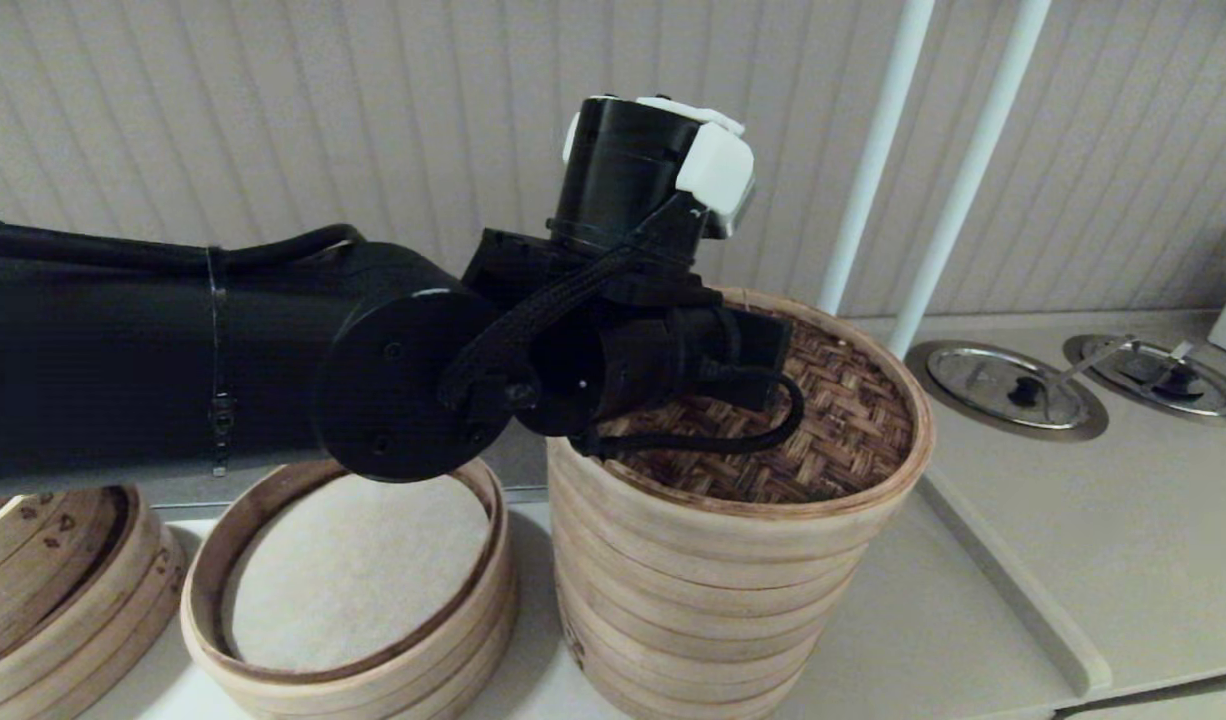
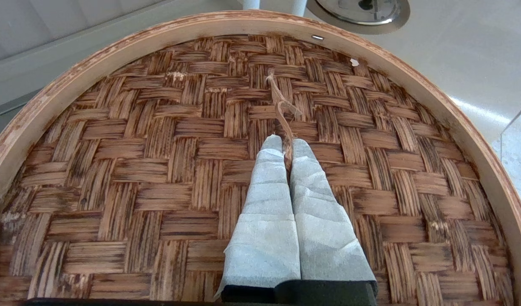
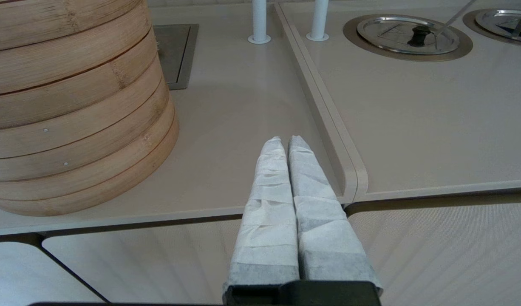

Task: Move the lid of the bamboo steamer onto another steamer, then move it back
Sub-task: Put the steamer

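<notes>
**A:** Start at your left gripper [image 2: 286, 142]. What do you see?

**B:** In the left wrist view its two cloth-wrapped fingers [image 2: 264, 204] are pressed together, pinching a thin fibre loop [image 2: 281, 106] that rises from the middle of the lid [image 2: 158, 170]. In the head view you won't find the fingers at all; the left arm's wrist covers them and much of the lid's near-left part.

**A:** And the lid itself?

**B:** You have it on top of the tall steamer [image 1: 703, 590], which stands towards the front of the bench [image 1: 973, 620]. Dark brown woven strips, a pale worn rim around them, one small white fleck near the far rim. Whether it sits fully down or is held just off the rim, you can't tell.

**A:** Anything beside it?

**B:** A short steamer [image 1: 353, 640] with a whitish liner, just beside the tall one on its left, partly under the arm. Further left, a marked stack [image 1: 63, 590] is cut off by the frame.

**A:** Your right gripper?

**B:** The right gripper [image 3: 286, 142] shows only in its own view: fingers closed together on nothing, hanging over the bench's front edge, near the tall steamer's base.
</notes>
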Tool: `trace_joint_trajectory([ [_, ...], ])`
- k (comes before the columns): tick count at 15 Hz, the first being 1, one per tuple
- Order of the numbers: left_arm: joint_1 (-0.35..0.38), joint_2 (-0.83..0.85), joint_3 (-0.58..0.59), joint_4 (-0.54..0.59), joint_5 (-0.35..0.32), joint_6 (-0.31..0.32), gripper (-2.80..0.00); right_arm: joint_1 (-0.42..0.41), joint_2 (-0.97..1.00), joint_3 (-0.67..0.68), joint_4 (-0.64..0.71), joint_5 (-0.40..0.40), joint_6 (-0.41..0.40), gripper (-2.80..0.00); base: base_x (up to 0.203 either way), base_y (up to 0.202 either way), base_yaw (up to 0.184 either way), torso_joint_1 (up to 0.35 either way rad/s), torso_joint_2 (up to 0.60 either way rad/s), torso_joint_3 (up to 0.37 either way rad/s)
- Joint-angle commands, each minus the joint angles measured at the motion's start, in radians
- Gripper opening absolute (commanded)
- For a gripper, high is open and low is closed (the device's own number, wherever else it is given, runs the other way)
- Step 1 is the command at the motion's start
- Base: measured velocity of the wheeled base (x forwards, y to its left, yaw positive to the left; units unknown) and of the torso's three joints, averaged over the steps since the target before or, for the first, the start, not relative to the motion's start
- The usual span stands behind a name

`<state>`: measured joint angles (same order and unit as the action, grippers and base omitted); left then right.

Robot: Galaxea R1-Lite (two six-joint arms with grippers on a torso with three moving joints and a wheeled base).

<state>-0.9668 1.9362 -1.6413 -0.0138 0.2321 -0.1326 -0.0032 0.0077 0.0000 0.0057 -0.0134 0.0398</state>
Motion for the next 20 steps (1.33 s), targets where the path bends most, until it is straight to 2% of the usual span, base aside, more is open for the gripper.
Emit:
trace_joint_trajectory([
  [1, 0.000, 0.012, -0.003, -0.002, 0.001, -0.002, -2.80, 0.000, 0.000, 0.003, 0.000, 0.001, 0.000, -2.80, 0.000, 0.000, 0.000, 0.000, 0.00, 0.000],
  [20, 0.028, 0.018, -0.035, 0.000, 0.001, -0.009, -2.80, 0.000, 0.000, 0.003, 0.000, 0.000, 0.000, -2.80, 0.000, 0.000, 0.000, 0.000, 0.00, 0.000],
])
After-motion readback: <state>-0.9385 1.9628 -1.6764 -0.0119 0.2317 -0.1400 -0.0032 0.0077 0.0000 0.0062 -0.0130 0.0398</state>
